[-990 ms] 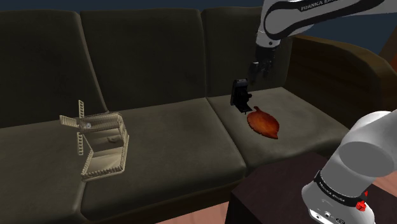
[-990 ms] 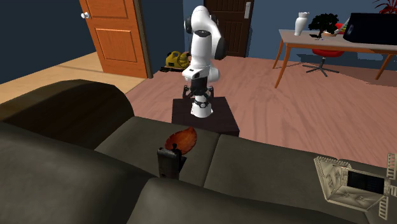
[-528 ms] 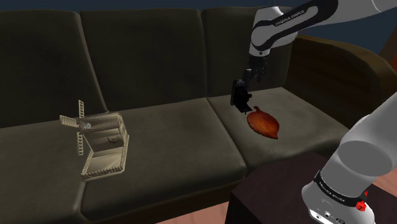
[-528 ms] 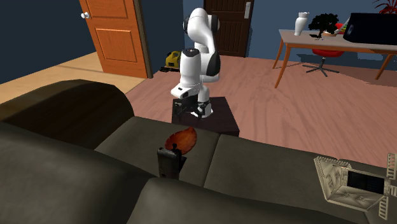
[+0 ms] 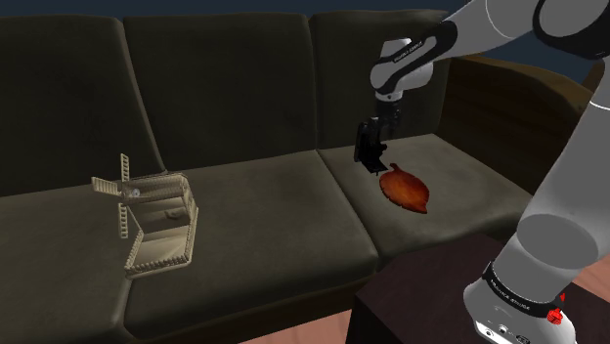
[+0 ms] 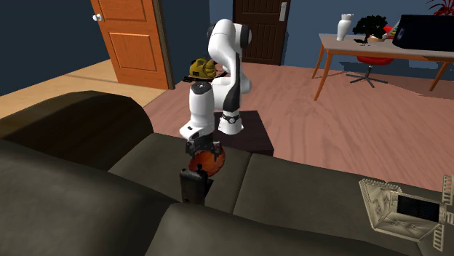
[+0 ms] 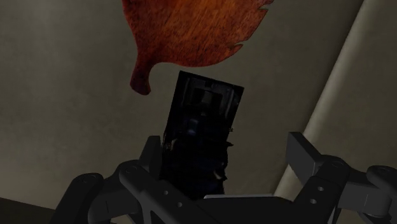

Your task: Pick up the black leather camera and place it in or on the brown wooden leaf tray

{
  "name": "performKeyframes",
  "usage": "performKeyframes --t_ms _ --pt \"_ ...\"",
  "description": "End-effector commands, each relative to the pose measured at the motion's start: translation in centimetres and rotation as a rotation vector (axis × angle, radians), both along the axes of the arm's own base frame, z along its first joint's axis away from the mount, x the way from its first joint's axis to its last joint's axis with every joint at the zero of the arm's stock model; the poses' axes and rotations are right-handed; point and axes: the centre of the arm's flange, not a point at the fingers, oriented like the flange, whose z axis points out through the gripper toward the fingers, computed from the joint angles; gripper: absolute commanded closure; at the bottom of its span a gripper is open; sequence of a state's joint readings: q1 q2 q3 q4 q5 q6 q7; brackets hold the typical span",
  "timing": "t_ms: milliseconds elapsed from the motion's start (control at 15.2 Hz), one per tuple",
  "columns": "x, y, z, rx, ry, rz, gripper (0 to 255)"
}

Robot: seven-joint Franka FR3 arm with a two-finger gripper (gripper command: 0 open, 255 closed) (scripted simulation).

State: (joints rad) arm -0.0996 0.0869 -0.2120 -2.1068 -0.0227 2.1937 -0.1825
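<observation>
Since a second ago the arm (image 5: 459, 34) has dropped, its fingers (image 7: 304, 151) apart over the camera (image 5: 369, 147) standing on the sofa (image 5: 244, 195) right of mid-frame, just beside the leaf tray (image 5: 405, 188); it sits off-centre between them, so one finger could knock it over.

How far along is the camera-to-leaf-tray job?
Done: the approach; the gripper sits right over the black camera. In hand: the grasp, not yet made; the gripper is open with the camera between its fingers, standing on the sofa cushion. Left: close, lift, set it on the reddish-brown leaf tray beside it.
</observation>
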Motion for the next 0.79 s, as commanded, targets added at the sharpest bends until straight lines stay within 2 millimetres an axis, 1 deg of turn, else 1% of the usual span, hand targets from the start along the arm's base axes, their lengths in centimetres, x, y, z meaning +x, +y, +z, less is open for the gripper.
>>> performKeyframes --t_ms 0,66,528,594,726 --pt "1.5 -1.2 -2.1 0.005 0.008 -0.015 0" --pt "2.1 -1.8 -2.8 0.007 0.011 -0.021 0" --pt "2.1 -1.9 -6.5 0.007 0.011 -0.021 0" --pt "2.0 -1.9 -6.8 0.007 0.011 -0.021 0" --pt "2.0 -1.9 -6.8 0.007 0.011 -0.021 0"
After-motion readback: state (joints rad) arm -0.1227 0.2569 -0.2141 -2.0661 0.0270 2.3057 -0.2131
